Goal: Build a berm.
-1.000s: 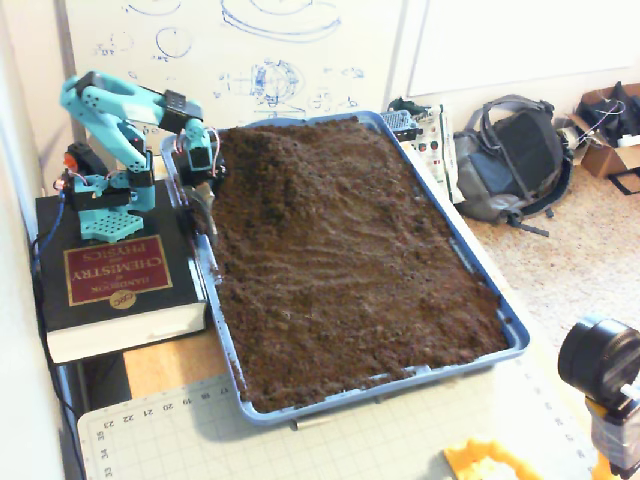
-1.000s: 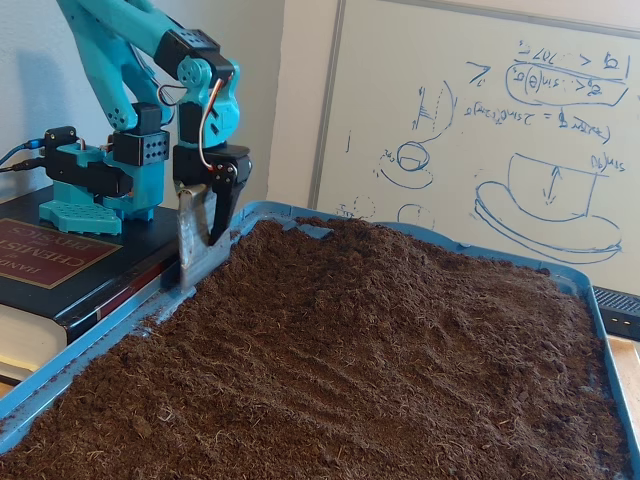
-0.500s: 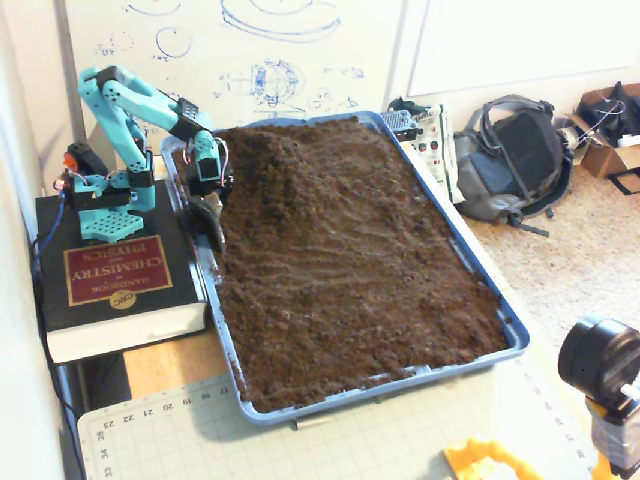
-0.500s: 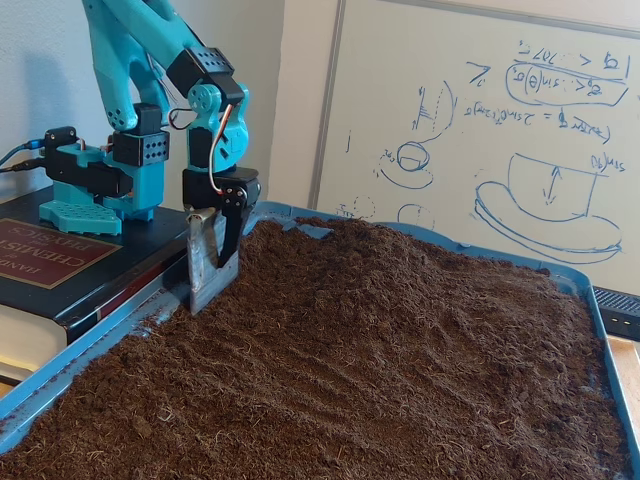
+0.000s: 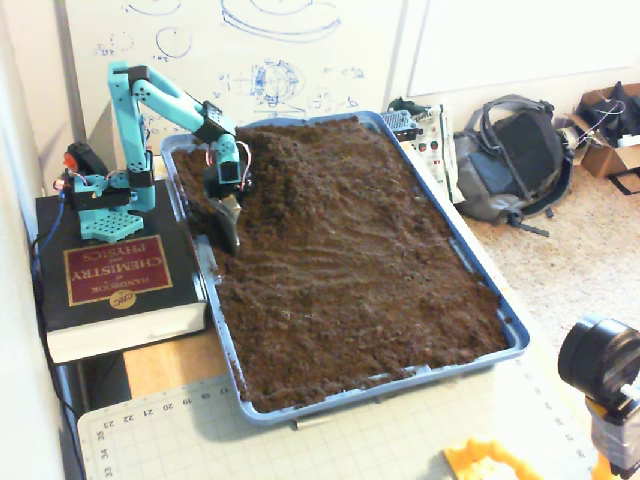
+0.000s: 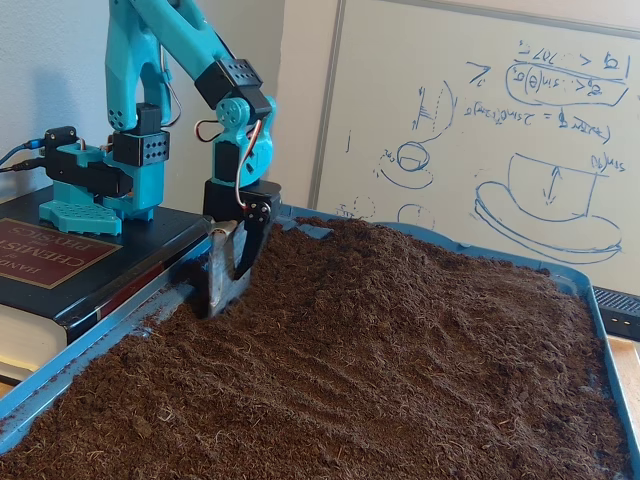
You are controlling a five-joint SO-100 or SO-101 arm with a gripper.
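Dark brown soil fills a blue tray [image 5: 515, 340]. The berm [image 5: 290, 165] is a rounded mound of crumbly soil at the tray's far end, higher than the rippled soil in front of it; in the low fixed view the berm [image 6: 330, 255] rises just right of the gripper. The teal arm reaches down from its base on a book. Its gripper [image 5: 228, 235], a flat grey blade beside a black finger, points down with the blade tip in the soil near the tray's left rim. In the low fixed view the gripper [image 6: 230, 290] holds nothing; whether its jaws touch is unclear.
The arm's base stands on a thick black book [image 5: 110, 280] left of the tray. A whiteboard [image 6: 480, 130] leans behind it. A grey backpack [image 5: 515, 160] lies right of the tray, a cutting mat [image 5: 180, 440] in front, and a black camera [image 5: 600, 365] at the lower right.
The arm has stretched out, carrying the gripper from the tray's left rim rightward over the soil. The blade now stands lower, with its tip in the soil.
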